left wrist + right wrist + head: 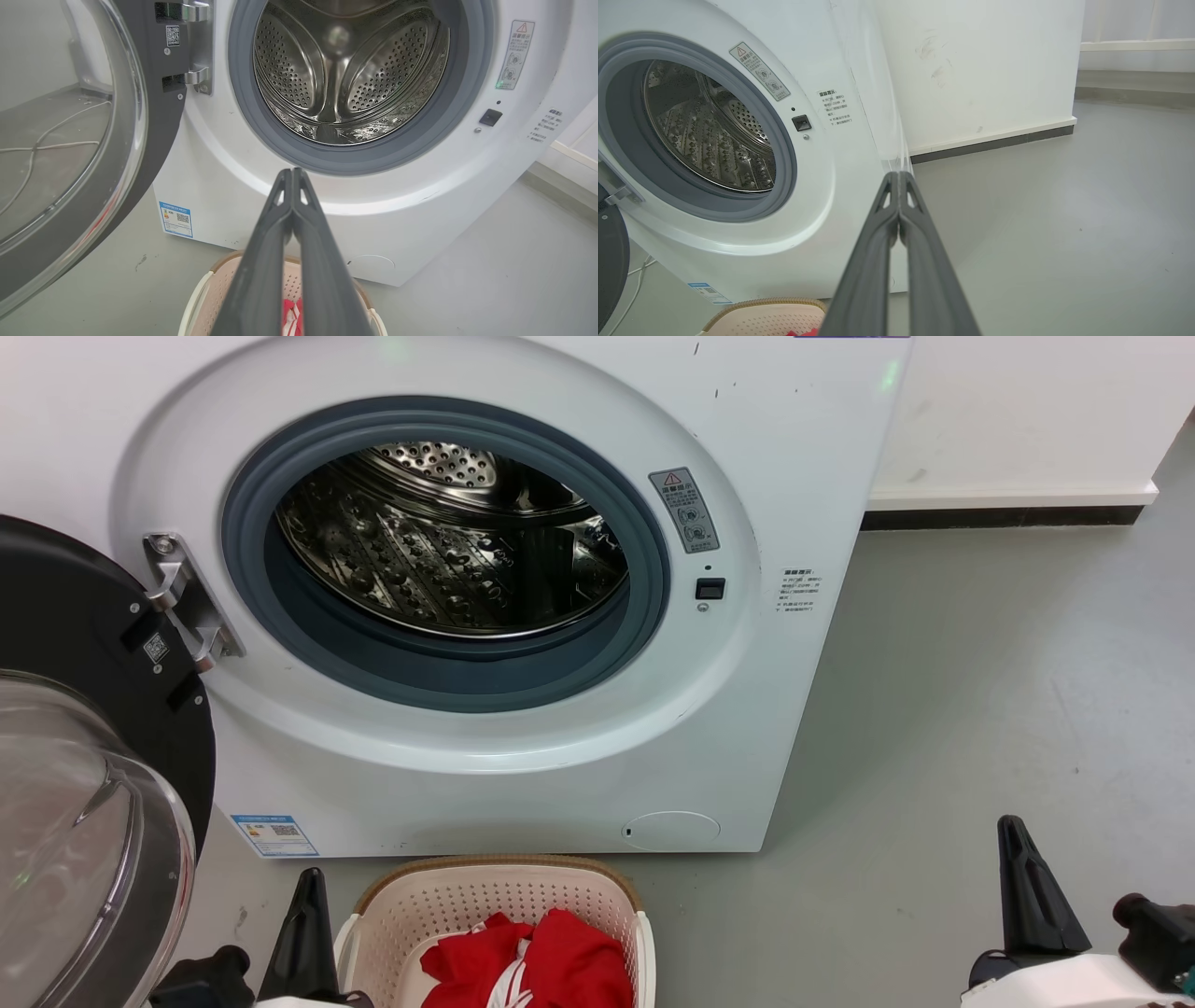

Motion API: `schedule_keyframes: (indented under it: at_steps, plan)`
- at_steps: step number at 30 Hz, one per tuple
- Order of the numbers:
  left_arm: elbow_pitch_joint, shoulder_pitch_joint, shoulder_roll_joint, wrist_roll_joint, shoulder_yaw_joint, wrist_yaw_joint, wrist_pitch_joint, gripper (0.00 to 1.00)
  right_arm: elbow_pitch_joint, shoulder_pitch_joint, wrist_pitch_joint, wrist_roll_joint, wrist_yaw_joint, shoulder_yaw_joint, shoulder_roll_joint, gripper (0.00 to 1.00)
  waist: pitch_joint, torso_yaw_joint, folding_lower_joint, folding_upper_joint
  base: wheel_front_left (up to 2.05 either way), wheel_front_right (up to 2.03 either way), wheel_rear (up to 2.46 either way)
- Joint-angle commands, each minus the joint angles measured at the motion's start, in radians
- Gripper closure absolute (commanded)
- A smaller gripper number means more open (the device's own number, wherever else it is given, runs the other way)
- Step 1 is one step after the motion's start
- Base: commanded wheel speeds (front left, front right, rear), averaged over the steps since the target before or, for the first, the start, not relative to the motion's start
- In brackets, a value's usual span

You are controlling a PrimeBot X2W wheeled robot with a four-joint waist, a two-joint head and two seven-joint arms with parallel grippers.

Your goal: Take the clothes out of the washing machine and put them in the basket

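The large white front-loading washing machine (523, 784) stands with its black-rimmed clear-glass door (93, 803) swung fully open at the machine's left side. Inside the round grey-blue rubber gasket (448, 683), the perforated steel drum (439, 551) shows its bare shiny wall.

The small cream-white plastic basket (495, 882) with perforated sides and a brown rim stands on the grey floor (980, 709), directly in front of the machine and close to its lower front panel. The bright red soft clothes (569, 957) lie inside this basket in a loose heap, and a white stripe trim is visible on them.

The left claw (311, 879) is in front of the machine, just beside the left rim of the basket. Its two long dark fingers are pressed together at the tips and hold nothing. In the left wrist view they point toward the lower edge of the gasket.

The right claw (1010, 826) is beyond the machine's right front corner, over the floor and well apart from the basket. Its fingers also meet at the tips, with nothing between them.
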Motion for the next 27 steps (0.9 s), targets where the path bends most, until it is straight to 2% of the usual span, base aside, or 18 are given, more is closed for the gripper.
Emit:
schedule_keyframes:
  at_steps: [1, 27]
  plan:
    - [-0.01, -0.028, 0.001, -0.03, 0.006, -0.003, 0.006, 1.0, -0.011, -0.028, 0.005, 0.033, 0.0, -0.001, -0.005, 1.0, 0.0, 0.0, 0.0, -0.0001, 0.0, 0.0, 0.0]
    - [0.044, -0.101, 0.001, -0.459, 0.027, -0.035, 0.111, 1.0, 0.04, -0.086, 0.109, 0.479, 0.0, -0.008, -0.011, 1.0, -0.001, 0.007, 0.0, -0.0001, 0.0, 0.0, 0.0]
